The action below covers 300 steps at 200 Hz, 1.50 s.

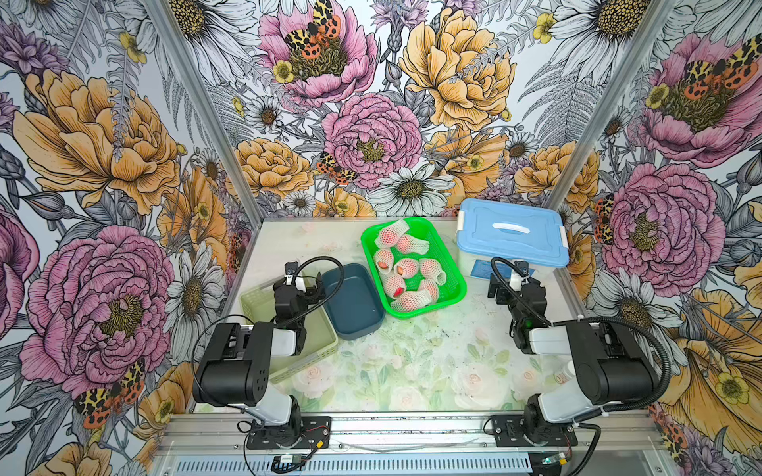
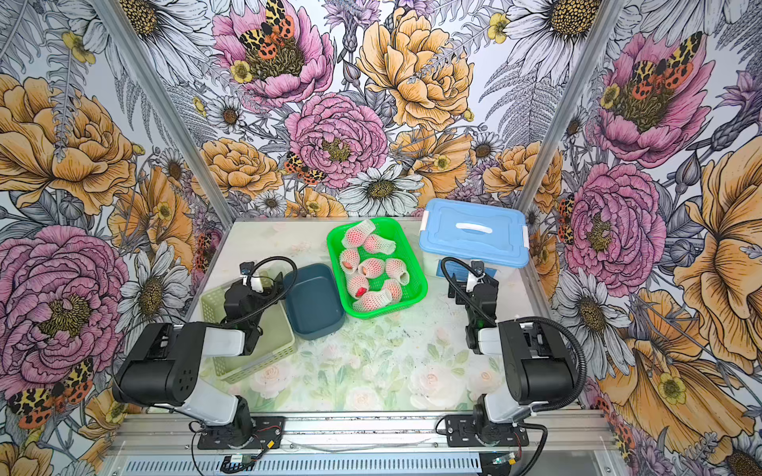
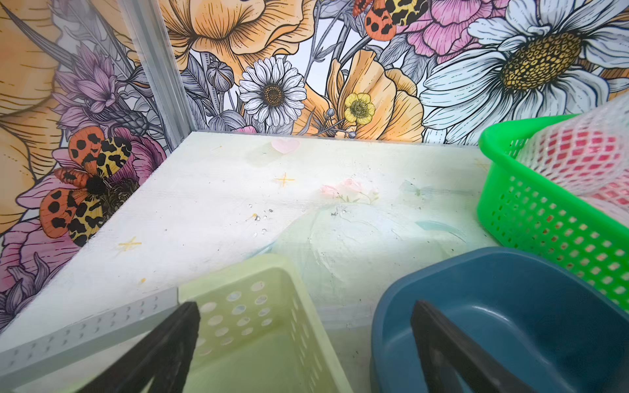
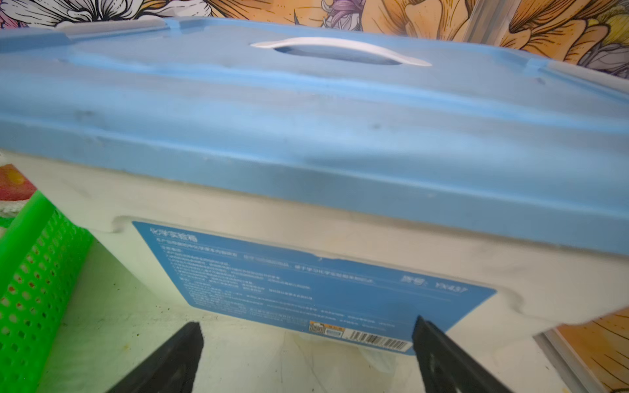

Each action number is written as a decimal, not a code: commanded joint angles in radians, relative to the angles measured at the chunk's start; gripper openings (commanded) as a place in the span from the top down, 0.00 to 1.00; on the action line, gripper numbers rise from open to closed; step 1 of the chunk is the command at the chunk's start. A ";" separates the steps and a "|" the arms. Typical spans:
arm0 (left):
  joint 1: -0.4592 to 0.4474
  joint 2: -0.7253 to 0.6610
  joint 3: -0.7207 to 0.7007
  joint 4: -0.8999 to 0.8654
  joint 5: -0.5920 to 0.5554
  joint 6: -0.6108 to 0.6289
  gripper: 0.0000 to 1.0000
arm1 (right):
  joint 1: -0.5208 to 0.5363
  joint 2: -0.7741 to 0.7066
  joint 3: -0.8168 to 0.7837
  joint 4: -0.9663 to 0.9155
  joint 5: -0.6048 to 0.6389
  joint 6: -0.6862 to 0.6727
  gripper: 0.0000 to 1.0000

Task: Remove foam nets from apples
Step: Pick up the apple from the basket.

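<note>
Apples (image 1: 406, 268) in foam nets (image 1: 393, 230) are kept in the central green basket (image 1: 437, 243), reachable by both arms; the left pincer (image 3: 303, 306) and right pincer (image 4: 306, 323) are held spread wide, empty.

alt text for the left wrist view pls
The left gripper, jaws open and empty, hangs over a pale green basket and a dark blue tub. Beside the tub, a green mesh basket holds an apple in a white foam net.

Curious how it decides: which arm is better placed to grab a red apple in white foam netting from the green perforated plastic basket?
Probably left: the open left gripper has a netted apple and the green basket in its wrist view; the open right gripper faces the blue-lidded plastic box.
</note>
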 commanded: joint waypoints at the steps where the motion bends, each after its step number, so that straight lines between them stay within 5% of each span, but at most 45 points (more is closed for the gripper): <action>1: 0.009 0.002 0.014 0.019 0.020 0.009 0.01 | 0.006 -0.004 -0.006 0.027 -0.013 -0.007 0.00; 46: 0.011 0.001 0.014 0.019 0.029 0.007 0.01 | 0.004 -0.004 -0.006 0.025 -0.019 -0.008 0.00; 81: 0.075 0.008 0.006 0.043 0.174 -0.021 0.01 | 0.004 -0.005 -0.005 0.025 -0.018 -0.007 0.00; 258: 0.072 0.005 0.008 0.038 0.159 -0.022 0.01 | 0.002 -0.004 -0.006 0.024 -0.020 -0.007 0.00; 300: 0.073 -0.055 0.045 -0.079 0.131 -0.032 0.01 | 0.003 -0.005 -0.005 0.023 -0.021 -0.008 0.00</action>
